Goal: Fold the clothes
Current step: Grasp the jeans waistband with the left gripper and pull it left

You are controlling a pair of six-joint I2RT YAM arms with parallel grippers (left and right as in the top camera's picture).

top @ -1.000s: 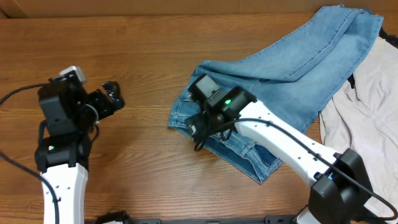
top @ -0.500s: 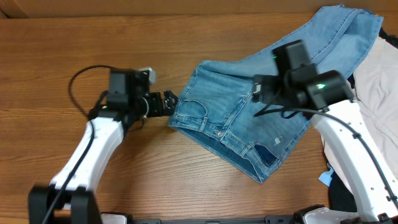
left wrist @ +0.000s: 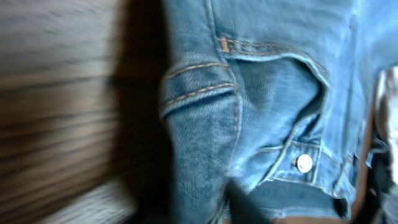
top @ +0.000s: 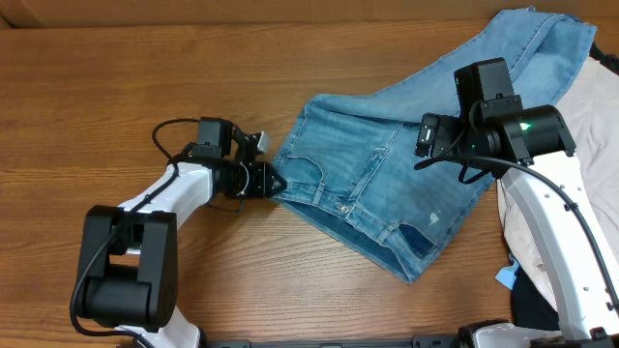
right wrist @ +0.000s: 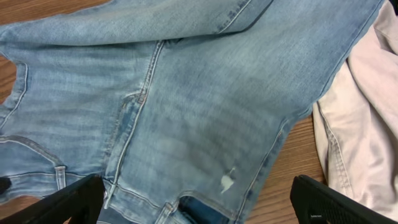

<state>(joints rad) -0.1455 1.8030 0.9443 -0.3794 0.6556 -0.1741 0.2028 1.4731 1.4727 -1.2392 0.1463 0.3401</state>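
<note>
Jeans (top: 377, 184) lie on wood table (top: 126, 87), right of centre. Waist end points twd left arm, legs run up to far right corner, beside beige garment (top: 595, 106). L gripper (top: 275, 181) sits low at waistband corner, tips touching denim. Its wrist view is blurred (denim fills it, metal button (left wrist: 304, 163) shows), but fingers are nearly shut, closing on the waistband. R gripper (right wrist: 196, 202) hovers over thigh area, fingers spread wide, nothing in them.
</note>
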